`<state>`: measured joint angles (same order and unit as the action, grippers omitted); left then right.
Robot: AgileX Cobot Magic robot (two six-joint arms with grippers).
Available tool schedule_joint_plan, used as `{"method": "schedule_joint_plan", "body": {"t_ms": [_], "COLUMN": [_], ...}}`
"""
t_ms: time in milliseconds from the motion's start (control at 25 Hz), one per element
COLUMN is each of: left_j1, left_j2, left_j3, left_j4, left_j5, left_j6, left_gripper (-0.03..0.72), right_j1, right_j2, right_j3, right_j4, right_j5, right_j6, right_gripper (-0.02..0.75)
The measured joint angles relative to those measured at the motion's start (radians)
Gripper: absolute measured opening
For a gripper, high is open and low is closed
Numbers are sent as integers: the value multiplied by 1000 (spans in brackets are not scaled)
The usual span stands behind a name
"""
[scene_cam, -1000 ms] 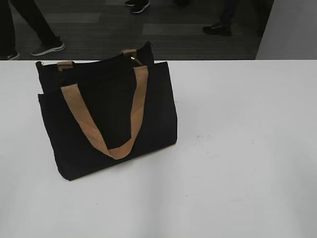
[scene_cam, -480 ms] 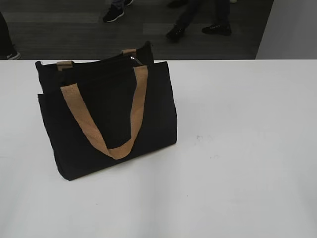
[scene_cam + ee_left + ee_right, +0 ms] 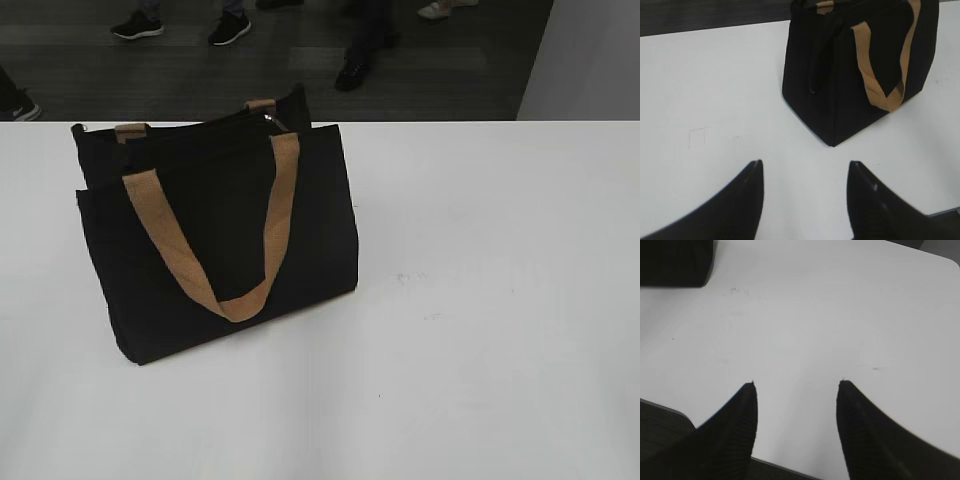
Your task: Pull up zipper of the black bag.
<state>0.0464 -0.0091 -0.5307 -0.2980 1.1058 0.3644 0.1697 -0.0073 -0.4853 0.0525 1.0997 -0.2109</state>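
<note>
On the white table (image 3: 480, 300) the black bag (image 3: 220, 240) stands upright; both pincers (image 3: 805, 167) (image 3: 796, 385) gape empty.

Black bag (image 3: 215, 235) upright on white table (image 3: 480, 300), left side.

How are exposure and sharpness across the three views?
Exterior view: white table bright, black bag so dark its folds vanish. Left wrist view: bag sharp, left gripper soft silhouette. Right wrist view: tabletop glares, right gripper blurred black.
</note>
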Motion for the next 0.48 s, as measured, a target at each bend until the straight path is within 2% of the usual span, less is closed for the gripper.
{"method": "schedule_joint_plan", "body": {"t_ms": [160,480], "left_j1": [0,0], "left_j2": [0,0], "left_j3": [0,0], "left_j4": [1,1], "left_j5": [-16,-21], "left_j6": [-59,-99], "left_gripper": [400,398], "right_j1": [0,0], "right_j2": [0,0], "right_j3": [0,0], "right_j4": [25,32], "right_j5": [0,-1], "right_j6": [15,57], "right_gripper": [401,401]}}
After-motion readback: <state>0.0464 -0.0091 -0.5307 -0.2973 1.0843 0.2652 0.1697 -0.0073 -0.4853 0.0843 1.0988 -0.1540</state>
